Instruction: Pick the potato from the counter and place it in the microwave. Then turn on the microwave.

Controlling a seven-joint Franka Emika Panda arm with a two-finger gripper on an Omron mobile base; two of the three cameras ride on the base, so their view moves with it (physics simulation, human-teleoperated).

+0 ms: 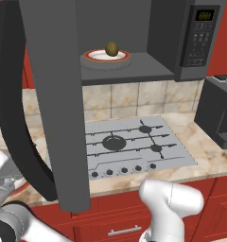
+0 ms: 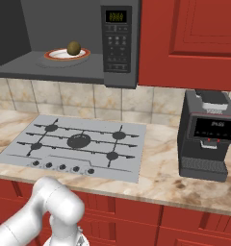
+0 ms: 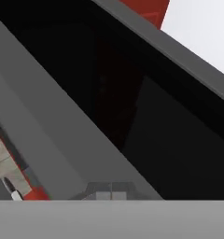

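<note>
Potato (image 1: 111, 48) sits on red-rimmed plate (image 1: 93, 56) inside microwave (image 1: 200, 42). Door (image 1: 54, 94) wide open, close before hand camera. End effector state: cannot tell. Risk: glancing push leaves door ajar, keypad (image 2: 117, 48) start fails; hard slam could roll potato.

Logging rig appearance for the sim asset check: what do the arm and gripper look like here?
The arm is glossy white with rounded, tubular links and bulbous joint housings; in the left base view a dark ring shows at a joint near the bottom left. No cables are visible, but some dark markings are. The gripper shows as small grey fingertips.
</note>
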